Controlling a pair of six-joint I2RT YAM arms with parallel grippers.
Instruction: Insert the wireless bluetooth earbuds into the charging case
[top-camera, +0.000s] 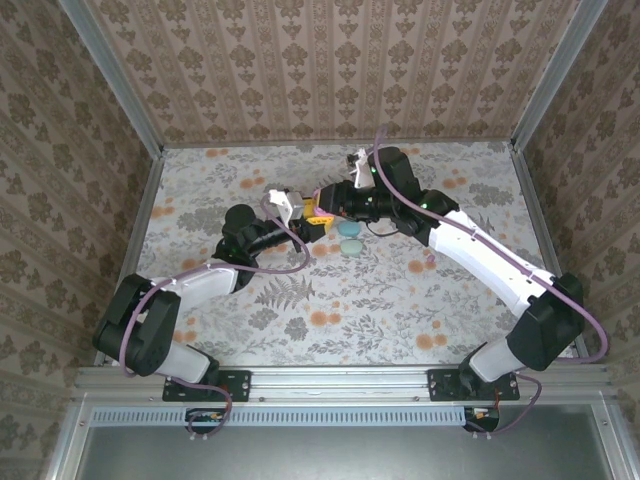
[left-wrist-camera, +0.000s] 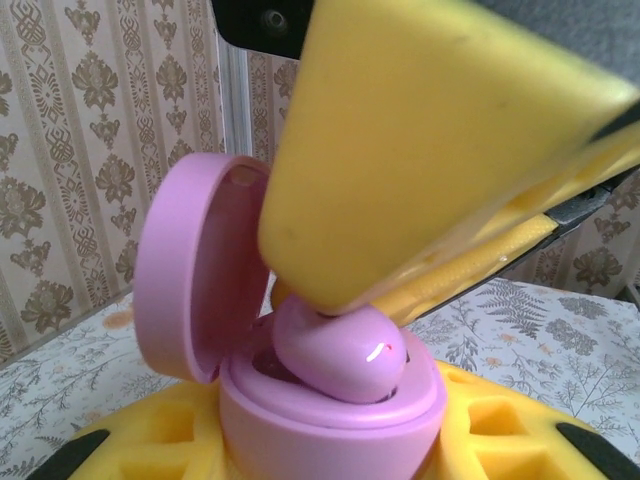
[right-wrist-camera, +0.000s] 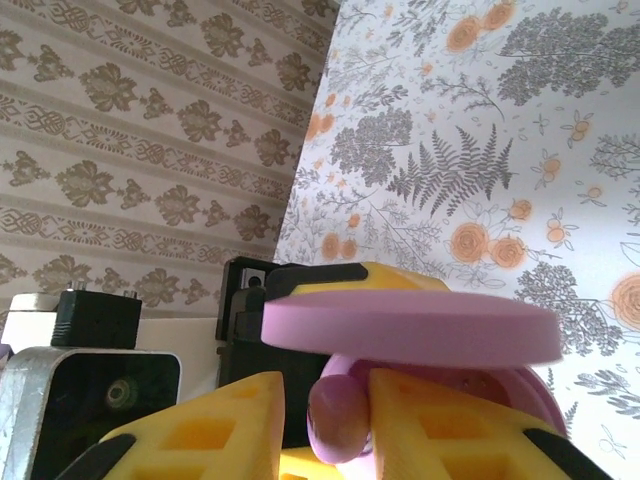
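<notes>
Tabletop: floral-print tabletop (top-camera: 330, 300) boxed in by damask-pattern wallpapered walls (top-camera: 330, 60), and both arms meet near its middle.
Case: round pastel-pink plastic charging case (left-wrist-camera: 330, 425), with its hinged lid (left-wrist-camera: 185, 270) flipped up and wide open.
Left jaws: closed down tight on the case base, with ribbed yellow fingers (left-wrist-camera: 130, 440) hugging it from either side. That's a solid anchor!
Earbud: glossy pastel-pink plastic earbud (left-wrist-camera: 345, 355), sitting right in the mouth of the case's well. It looks tilted and not sunk flush.
Right jaws: yellow fingers (right-wrist-camera: 400, 400) stand a narrow gap apart with the bud between them, under the edge-on lid. From the left wrist view, one finger bears on the bud's top. I cannot tell whether the pads are pinching it or merely flanking it.
Bystanders: two pale teal egg-shaped cases (top-camera: 350, 238) lie on the tabletop just beside the action, clear of both jaws.
Handling, bud: I'd call it featherweight, rigid and slick. A hard squeeze could squirt it out sideways like a pip, so it wants a light pinch across its broad flanks, leaving the rounded back free for a gentle push.
Handling, case: it looks light, smooth and curved. The low grip on the base looks right, clear of the lid and hinge.
Watch for: a nudge against the raised lid, or the bud popping off the rim instead of dropping home.
</notes>
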